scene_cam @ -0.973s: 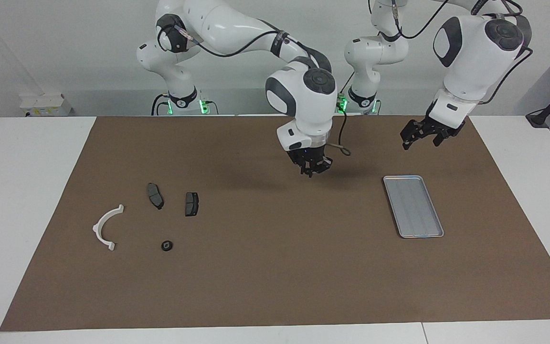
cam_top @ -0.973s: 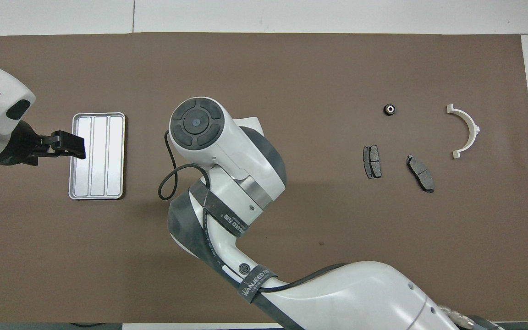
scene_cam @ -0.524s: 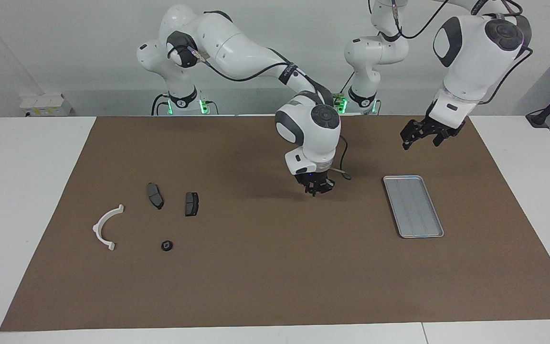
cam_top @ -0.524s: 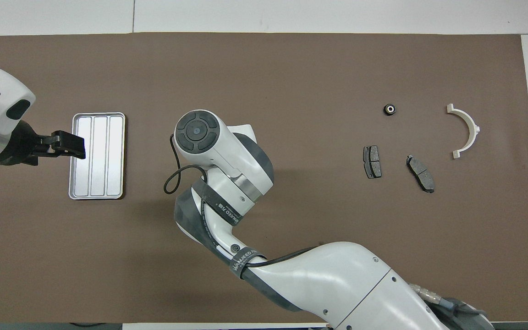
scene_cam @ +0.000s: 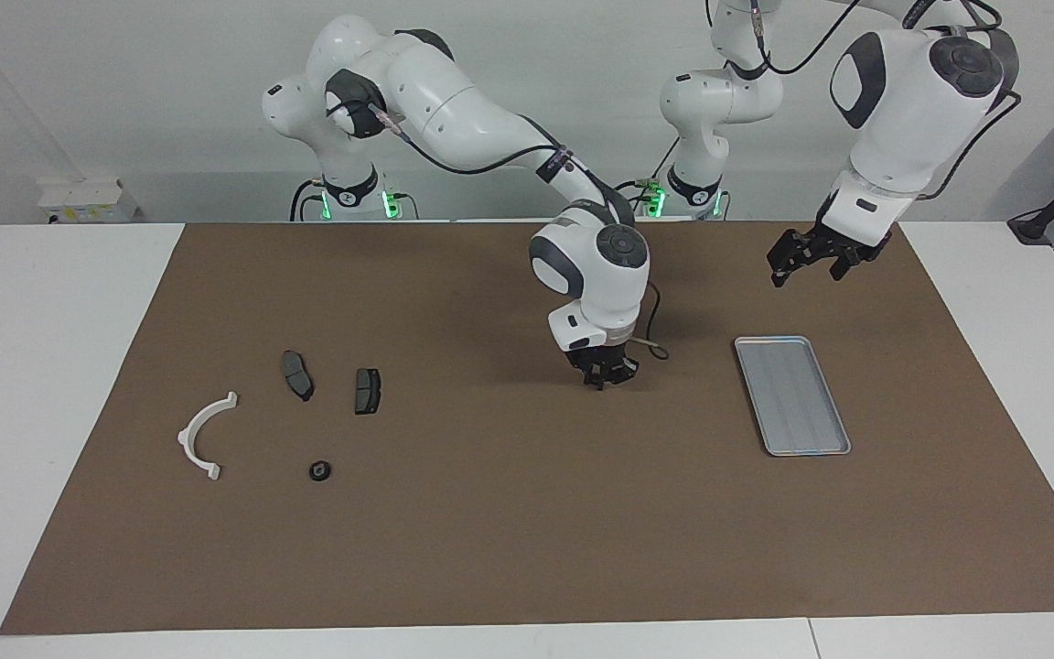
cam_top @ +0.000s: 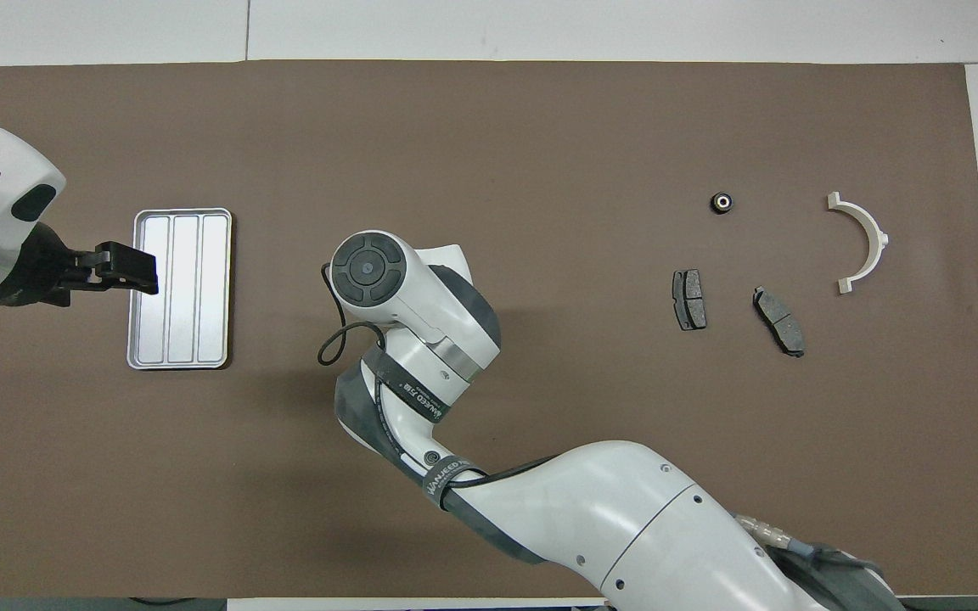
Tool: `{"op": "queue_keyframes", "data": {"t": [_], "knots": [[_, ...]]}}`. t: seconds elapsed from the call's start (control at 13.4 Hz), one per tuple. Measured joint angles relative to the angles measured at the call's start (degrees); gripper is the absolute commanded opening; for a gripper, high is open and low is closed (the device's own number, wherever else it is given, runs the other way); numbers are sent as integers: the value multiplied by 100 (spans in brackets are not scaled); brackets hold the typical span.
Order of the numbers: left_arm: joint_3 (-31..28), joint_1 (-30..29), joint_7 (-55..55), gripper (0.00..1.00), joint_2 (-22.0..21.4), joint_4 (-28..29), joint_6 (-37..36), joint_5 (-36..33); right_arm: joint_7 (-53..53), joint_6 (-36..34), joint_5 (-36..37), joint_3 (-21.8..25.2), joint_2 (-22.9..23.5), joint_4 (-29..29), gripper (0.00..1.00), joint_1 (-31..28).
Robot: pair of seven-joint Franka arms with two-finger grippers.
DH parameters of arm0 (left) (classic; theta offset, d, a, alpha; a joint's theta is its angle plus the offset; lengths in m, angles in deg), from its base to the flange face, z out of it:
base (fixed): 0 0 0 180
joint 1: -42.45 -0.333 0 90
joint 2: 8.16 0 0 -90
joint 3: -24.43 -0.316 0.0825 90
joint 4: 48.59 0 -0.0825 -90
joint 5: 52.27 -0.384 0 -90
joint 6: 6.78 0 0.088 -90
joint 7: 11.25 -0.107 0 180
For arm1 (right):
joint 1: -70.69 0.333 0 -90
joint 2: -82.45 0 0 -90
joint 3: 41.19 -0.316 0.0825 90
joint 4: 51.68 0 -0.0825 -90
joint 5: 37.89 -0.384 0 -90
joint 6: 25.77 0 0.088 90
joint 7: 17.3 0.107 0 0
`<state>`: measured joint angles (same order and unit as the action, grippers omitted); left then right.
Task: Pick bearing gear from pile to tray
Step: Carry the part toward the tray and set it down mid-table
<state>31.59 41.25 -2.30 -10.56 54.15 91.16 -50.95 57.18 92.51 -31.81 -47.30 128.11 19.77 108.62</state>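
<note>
Low over the bare brown felt-like mat (scene_cam: 527, 513), between the scattered parts and the flat silver-grey metal tray (scene_cam: 792, 395) with ribbed floor and raised rim: right gripper (scene_cam: 602, 380), fingertips slightly apart, whether pinching anything not discernible. Raised over the mat just by the tray's robot-side end: left gripper (scene_cam: 801, 265), black fingers spread, holding nothing. Toward the right arm's end: small black round bearing gear (scene_cam: 319, 470) lying on the mat, beside a white curved plastic arc bracket (scene_cam: 201, 437); nearer the robots, two dark grey flat brake-pad plates (scene_cam: 298, 374), matte and side by side.
</note>
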Motion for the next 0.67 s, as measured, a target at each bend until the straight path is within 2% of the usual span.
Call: {"op": "queue_keyframes", "data": {"t": [0.07,0.15,0.22,0.45,0.67], "knots": [[0,0,0,100,0,0,0,0,0,2,2,0,0,0,3,0],[0,0,0,100,0,0,0,0,0,1,3,0,0,0,92,0],[0,0,0,100,0,0,0,0,0,-7,3,0,0,-1,100,1],[1,1,0,100,0,0,0,0,0,-479,65,38,-10,-112,100,-16],[3,3,350,100,0,-3,18,0,-251,-1385,91,90,-136,-713,100,-276]]}}
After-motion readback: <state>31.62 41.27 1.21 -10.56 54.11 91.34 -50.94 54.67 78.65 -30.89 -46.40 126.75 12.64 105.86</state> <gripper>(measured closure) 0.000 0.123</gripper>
